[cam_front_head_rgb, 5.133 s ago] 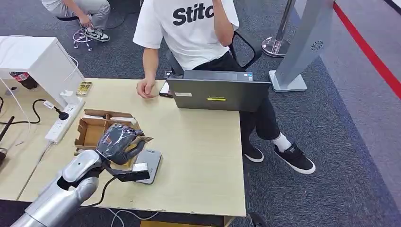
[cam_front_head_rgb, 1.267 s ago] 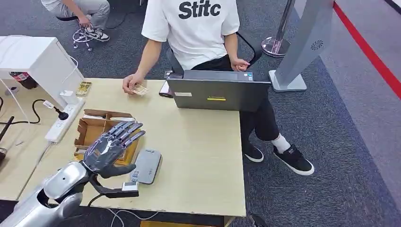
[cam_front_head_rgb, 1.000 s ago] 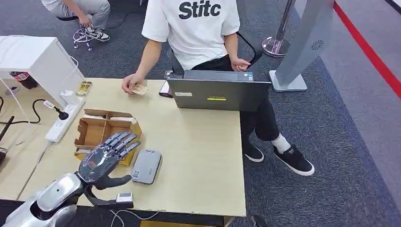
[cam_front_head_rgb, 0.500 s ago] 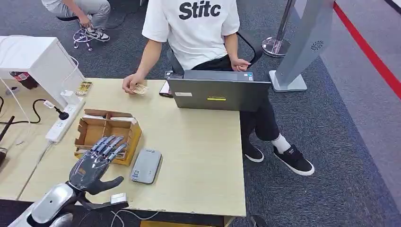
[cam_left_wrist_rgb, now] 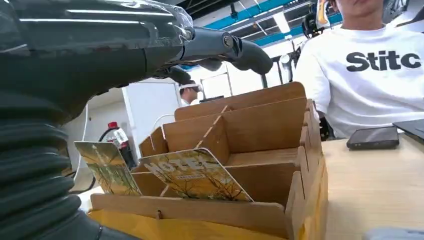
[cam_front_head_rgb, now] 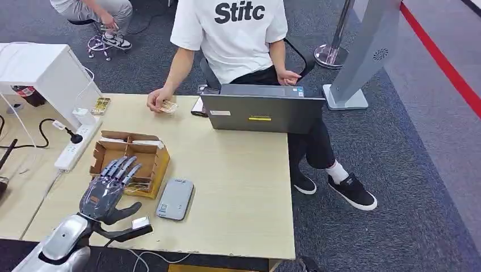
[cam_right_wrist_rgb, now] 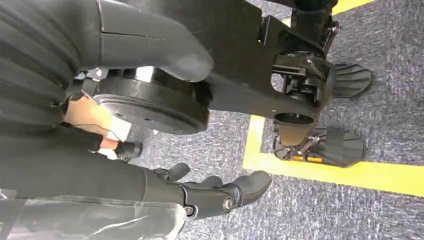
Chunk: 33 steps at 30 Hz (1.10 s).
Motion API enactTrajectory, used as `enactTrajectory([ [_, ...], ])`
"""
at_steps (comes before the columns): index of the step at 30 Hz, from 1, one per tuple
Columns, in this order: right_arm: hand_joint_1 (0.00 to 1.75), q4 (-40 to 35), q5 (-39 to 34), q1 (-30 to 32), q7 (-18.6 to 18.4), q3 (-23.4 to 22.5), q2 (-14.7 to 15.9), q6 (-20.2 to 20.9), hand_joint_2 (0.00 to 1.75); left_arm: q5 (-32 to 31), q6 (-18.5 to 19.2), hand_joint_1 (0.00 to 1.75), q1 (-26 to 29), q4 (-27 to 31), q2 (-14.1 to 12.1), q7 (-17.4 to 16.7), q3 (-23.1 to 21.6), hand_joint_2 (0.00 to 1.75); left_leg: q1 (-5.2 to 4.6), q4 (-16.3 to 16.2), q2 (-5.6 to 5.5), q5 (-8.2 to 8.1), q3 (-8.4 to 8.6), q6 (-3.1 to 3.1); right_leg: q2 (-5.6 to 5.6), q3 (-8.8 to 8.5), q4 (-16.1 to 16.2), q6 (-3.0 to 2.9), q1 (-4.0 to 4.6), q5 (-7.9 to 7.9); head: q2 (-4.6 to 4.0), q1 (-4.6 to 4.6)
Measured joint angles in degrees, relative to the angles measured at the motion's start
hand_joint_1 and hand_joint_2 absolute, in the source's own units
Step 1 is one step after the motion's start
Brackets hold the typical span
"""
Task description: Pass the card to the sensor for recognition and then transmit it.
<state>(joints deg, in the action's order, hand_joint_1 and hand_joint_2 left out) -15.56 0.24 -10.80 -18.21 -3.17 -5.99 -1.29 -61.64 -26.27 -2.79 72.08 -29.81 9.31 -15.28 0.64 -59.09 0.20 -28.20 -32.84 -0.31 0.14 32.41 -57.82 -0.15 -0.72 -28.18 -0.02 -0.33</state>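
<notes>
My left hand [cam_front_head_rgb: 105, 192] hovers with fingers spread and holding nothing, over the near corner of the brown cardboard divider box [cam_front_head_rgb: 142, 161]. Its upright partitions and two leaning printed cards [cam_left_wrist_rgb: 192, 175] stand at my twelve o'clock. At three o'clock the flat grey card sensor [cam_front_head_rgb: 175, 198] lies just beside the box. Past it, toward two o'clock, bare light wooden tabletop [cam_front_head_rgb: 238, 181] runs to the open grey laptop [cam_front_head_rgb: 262, 112]. At eleven o'clock a white power strip [cam_front_head_rgb: 76, 147] lies on the tabletop. A person's hand [cam_front_head_rgb: 157, 103] rests at one o'clock, well apart.
</notes>
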Motion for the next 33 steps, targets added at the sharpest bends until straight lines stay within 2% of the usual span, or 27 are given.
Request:
enactTrajectory([
  [5, 0.0, 0.0, 0.0, -0.1, -0.1, 0.4, 0.0, -0.1, 1.75, -0.2, -0.2, 0.02, -0.7, -1.7, 0.7, 0.0, 0.0, 1.75, 0.0, 0.0, 0.0, 0.0, 0.0, 0.0, 0.0, 0.0, 0.0, 0.0, 0.0, 0.0, 0.0, -0.02],
  [6, 0.0, 0.0, 0.0, -0.1, -0.1, 0.5, 0.0, -0.1, 1.75, -0.2, -0.2, 1.26, -0.7, -1.9, 0.8, 0.0, 0.0, 1.75, 0.0, 0.0, 0.0, 0.0, 0.0, 0.0, 0.0, 0.0, 0.0, 0.0, 0.0, 0.0, 0.0, 0.0],
  [7, 0.0, 0.0, 0.0, -0.1, -0.1, 0.5, 0.0, -0.1, 1.75, -0.2, -0.2, 1.62, -0.7, -2.1, 0.9, 0.0, 0.0, 1.75, 0.0, 0.0, 0.0, 0.0, 0.0, 0.0, 0.01, 0.0, 0.0, 0.0, 0.0, 0.0, 0.0, -0.02],
  [13, 0.0, 0.0, 0.0, -0.1, -0.1, 0.6, 0.0, -0.1, 1.75, 0.0, -0.2, 1.69, -0.8, -2.9, 1.1, 0.0, 0.2, 1.75, 0.0, 0.0, 0.0, 0.0, 0.0, 0.0, 0.01, 0.0, 0.0, 0.0, 0.0, 0.0, 0.0, -0.02],
  [16, 0.0, 0.0, 0.0, -0.1, -0.1, 0.6, 0.0, 0.0, 1.75, 0.2, -0.4, 1.59, -0.8, -3.1, 1.1, 0.0, 0.3, 1.75, 0.0, 0.0, 0.0, 0.0, 0.0, 0.0, 0.01, 0.0, 0.0, 0.0, 0.0, 0.0, 0.0, -0.02],
  [17, 0.0, 0.0, 0.0, -0.1, -0.1, 0.6, 0.0, 0.0, 1.75, 0.3, -0.5, 1.64, -0.8, -3.1, 1.2, 0.0, 0.4, 1.75, 0.0, 0.0, 0.0, 0.0, 0.0, 0.0, 0.01, 0.0, 0.0, 0.0, 0.0, 0.0, 0.0, -0.02],
  [19, 0.0, 0.0, -0.1, -0.1, -0.1, 0.6, 0.0, 0.0, 1.75, 0.5, -0.7, 1.55, -0.8, -3.1, 1.1, 0.0, 0.4, 1.75, 0.0, 0.0, 0.0, 0.0, 0.0, 0.0, 0.01, 0.0, 0.0, 0.0, 0.0, 0.0, 0.0, -0.02],
  [20, 0.0, 0.0, -0.2, -0.1, -0.1, 0.6, 0.0, 0.0, 1.75, 0.7, -0.8, 1.57, -0.8, -3.1, 1.1, 0.0, 0.5, 1.75, 0.0, 0.0, 0.0, 0.0, 0.0, 0.0, 0.0, 0.0, 0.0, 0.0, 0.0, 0.0, 0.0, -0.02],
  [21, 0.0, 0.0, -0.2, -0.1, -0.1, 0.6, 0.0, 0.0, 1.75, 0.9, -1.1, 1.68, -0.8, -3.1, 1.1, 0.0, 0.6, 1.75, 0.0, 0.0, 0.01, 0.0, 0.0, 0.0, 0.0, 0.0, 0.0, 0.0, 0.0, 0.0, 0.0, 0.0],
  [22, 0.0, 0.0, -0.4, -0.1, -0.1, 0.6, 0.0, -0.1, 1.75, 1.2, -1.4, 1.66, -0.7, -3.0, 1.1, 0.0, 0.9, 1.75, 0.0, 0.0, 0.01, 0.0, 0.0, 0.0, 0.0, 0.0, 0.0, 0.0, 0.0, 0.0, 0.0, -0.02],
  [24, 0.0, 0.0, -0.6, -0.1, 0.1, 0.6, 0.0, -0.2, 1.75, 1.9, -2.6, 1.68, -0.4, -2.4, 1.1, 0.1, 1.5, 1.75, 0.0, 0.0, 0.02, 0.0, 0.0, 0.0, 0.01, 0.0, 0.0, 0.0, 0.0, 0.0, 0.0, 0.0],
  [25, 0.0, 0.0, -0.8, -0.1, 0.2, 0.6, 0.0, -0.4, 1.75, 2.3, -3.5, 1.75, -0.1, -2.0, 1.1, 0.4, 1.9, 1.75, 0.0, 0.0, 0.02, 0.0, 0.01, 0.0, 0.01, 0.0, 0.0, 0.0, 0.0, 0.0, 0.0, -0.02],
  [27, 0.0, 0.0, -1.0, -0.1, 0.2, 0.6, 0.0, -0.4, 1.75, 3.1, -6.2, 1.75, 0.3, -0.6, 1.3, 1.0, 2.9, 1.75, 0.0, 0.0, 0.01, 0.0, 0.01, 0.0, 0.0, 0.01, 0.0, 0.0, 0.0, 0.0, 0.0, -0.02],
  [33, 0.0, 0.0, -1.2, -0.1, 0.3, 0.6, 0.0, -0.4, 1.75, 4.1, -9.6, 1.75, -0.1, 2.9, 2.8, 2.2, 4.4, 1.75, 0.0, 0.0, -0.01, 0.0, 0.01, 0.0, -0.01, 0.01, 0.0, 0.0, 0.0, 0.01, 0.0, -0.02],
])
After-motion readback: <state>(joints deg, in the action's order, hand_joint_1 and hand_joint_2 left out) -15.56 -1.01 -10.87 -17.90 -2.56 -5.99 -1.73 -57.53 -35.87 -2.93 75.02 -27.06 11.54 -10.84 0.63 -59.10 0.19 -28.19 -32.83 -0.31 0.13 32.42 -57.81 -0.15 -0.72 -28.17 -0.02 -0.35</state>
